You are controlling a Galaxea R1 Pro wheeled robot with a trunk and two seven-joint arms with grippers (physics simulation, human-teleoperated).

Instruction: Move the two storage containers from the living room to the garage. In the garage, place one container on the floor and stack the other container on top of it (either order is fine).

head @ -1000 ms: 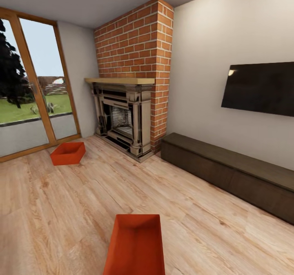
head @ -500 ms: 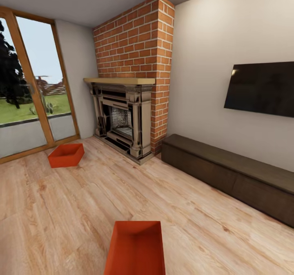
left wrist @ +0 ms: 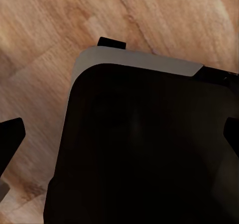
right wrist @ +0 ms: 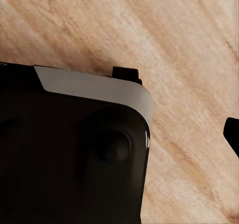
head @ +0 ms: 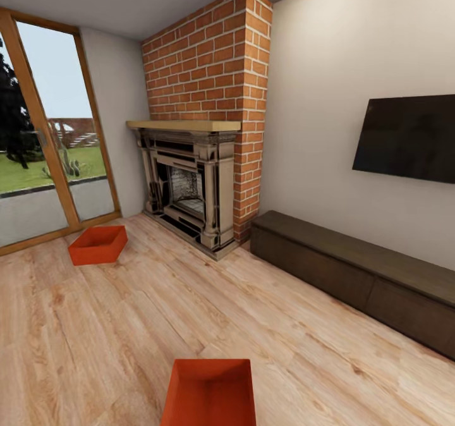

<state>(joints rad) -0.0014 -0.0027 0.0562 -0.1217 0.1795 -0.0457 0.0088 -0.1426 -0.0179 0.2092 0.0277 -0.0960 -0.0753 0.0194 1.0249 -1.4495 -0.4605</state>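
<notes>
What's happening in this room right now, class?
Nothing is being handled yet. A robot looks over a living room with two red-orange storage containers on the wood floor: one just ahead, one by the glass door, left of the brick fireplace. Both lie empty and untouched.

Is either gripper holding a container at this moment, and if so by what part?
Nothing is held. Both storage containers sit on the wood floor, one near, one by the window.

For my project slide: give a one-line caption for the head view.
Two red-orange storage containers on the living room's wood floor, near the brick fireplace.
</notes>
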